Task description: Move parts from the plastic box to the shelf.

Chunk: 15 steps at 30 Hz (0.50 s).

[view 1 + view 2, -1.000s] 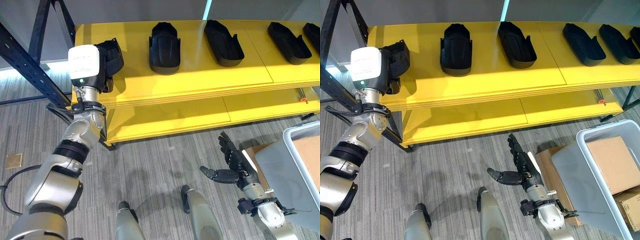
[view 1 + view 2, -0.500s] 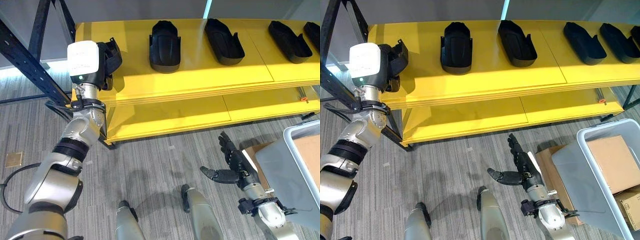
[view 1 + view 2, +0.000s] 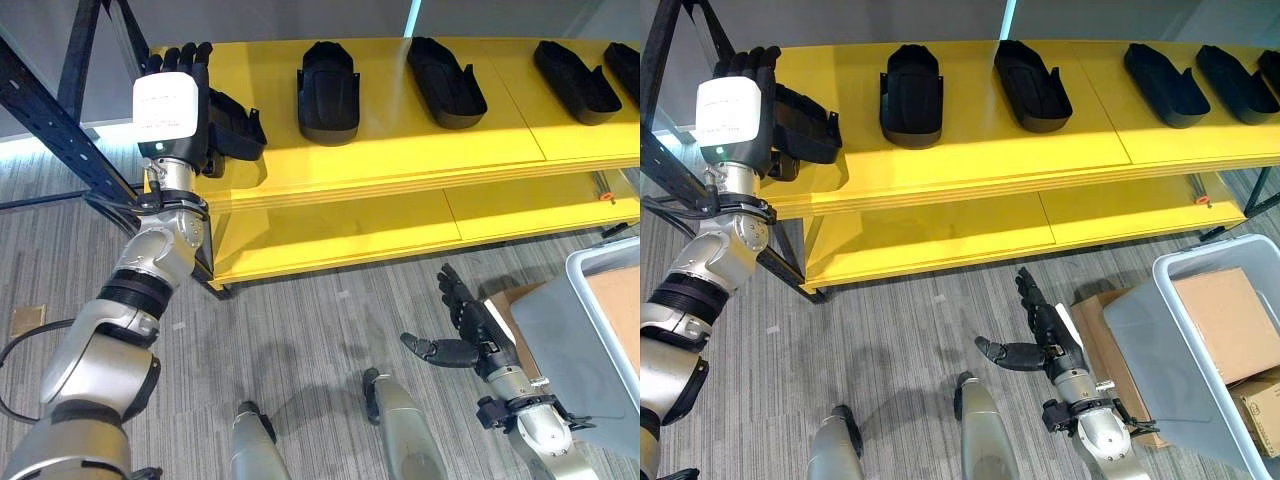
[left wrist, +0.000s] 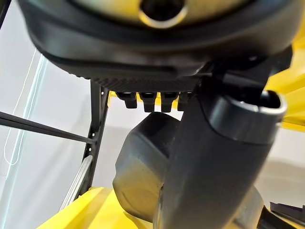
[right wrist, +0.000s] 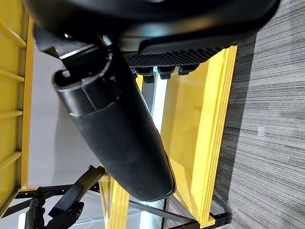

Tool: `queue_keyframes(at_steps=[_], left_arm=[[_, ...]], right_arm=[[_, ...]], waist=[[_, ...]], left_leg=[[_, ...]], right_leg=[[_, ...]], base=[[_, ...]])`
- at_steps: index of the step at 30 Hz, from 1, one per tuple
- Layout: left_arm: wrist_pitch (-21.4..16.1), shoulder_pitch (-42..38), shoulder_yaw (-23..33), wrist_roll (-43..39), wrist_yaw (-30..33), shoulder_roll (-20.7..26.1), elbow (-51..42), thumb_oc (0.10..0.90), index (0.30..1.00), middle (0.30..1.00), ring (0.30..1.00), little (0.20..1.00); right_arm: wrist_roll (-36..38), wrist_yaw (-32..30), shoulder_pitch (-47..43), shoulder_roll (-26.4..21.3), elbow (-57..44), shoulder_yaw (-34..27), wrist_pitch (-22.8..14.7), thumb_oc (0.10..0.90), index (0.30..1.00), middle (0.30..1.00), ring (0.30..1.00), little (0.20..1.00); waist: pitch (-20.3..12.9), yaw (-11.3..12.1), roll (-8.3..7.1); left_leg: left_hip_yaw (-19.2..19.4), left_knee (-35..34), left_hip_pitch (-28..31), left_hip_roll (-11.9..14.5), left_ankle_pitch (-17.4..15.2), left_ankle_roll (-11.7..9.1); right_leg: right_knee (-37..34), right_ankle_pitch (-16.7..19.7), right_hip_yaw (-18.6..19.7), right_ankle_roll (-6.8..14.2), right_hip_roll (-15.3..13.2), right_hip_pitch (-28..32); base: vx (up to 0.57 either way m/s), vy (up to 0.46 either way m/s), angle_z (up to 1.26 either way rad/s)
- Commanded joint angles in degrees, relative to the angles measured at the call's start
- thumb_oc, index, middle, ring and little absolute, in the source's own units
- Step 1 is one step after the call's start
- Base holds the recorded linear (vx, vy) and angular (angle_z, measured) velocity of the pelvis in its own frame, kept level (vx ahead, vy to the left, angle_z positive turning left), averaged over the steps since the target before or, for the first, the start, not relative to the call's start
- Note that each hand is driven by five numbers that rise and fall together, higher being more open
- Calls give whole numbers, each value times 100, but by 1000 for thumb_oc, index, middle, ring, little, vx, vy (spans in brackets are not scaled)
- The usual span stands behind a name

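**Black part lying at the shelf's left end, left hand spread behind it**

The black moulded plastic part (image 3: 232, 122) lay on the top board of the yellow shelf (image 3: 400, 150), at its far-left end, beside the dark steel upright of the rack (image 3: 50, 120). The robot's left hand (image 3: 185, 75) stood against the part's left side with its fingers (image 3: 752, 60) straight and pointing away from the robot, not curled round the part; whether the palm touched it could not be told. To the right along the same board lay five more black parts of like shape: a broad one (image 3: 328, 93) nearest, then a longer one (image 3: 446, 83), and three (image 3: 1166, 86) (image 3: 1240, 72) further right, all well apart from one another.

The right hand (image 3: 462, 330) hung low over the grey carpet (image 3: 300, 340), near the robot, fingers spread wide and holding nothing. Just right of it stood the grey plastic box (image 3: 1180, 350), with brown cardboard cartons (image 3: 1220, 315) inside it and another carton (image 3: 1102, 345) on the floor beside it.
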Motion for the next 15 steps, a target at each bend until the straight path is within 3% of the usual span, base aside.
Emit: queue_keyframes(at_steps=[1, 15], left_arm=[[-223, -920, -183, -32, 327, 519, -197, 900, 1000, 1000, 1000, 1000], [-52, -1172, -161, -237, -61, 308, -122, 900, 1000, 1000, 1000, 1000]], right_arm=[[-2, 11, 81, -141, -628, -322, -475, 900, 1000, 1000, 1000, 1000], [-80, -14, 45, -97, -558, -338, -323, 900, 1000, 1000, 1000, 1000]], waist=[[-683, 15, 61], [-713, 53, 60]], left_leg=[[-172, -485, -262, 87, 495, 213], [-243, -440, -401, 66, 508, 237]], right_leg=[[-438, -159, 179, 246, -215, 613], [-370, -159, 151, 227, -207, 533]], base=[[0, 0, 0], [-1, -2, 1]])
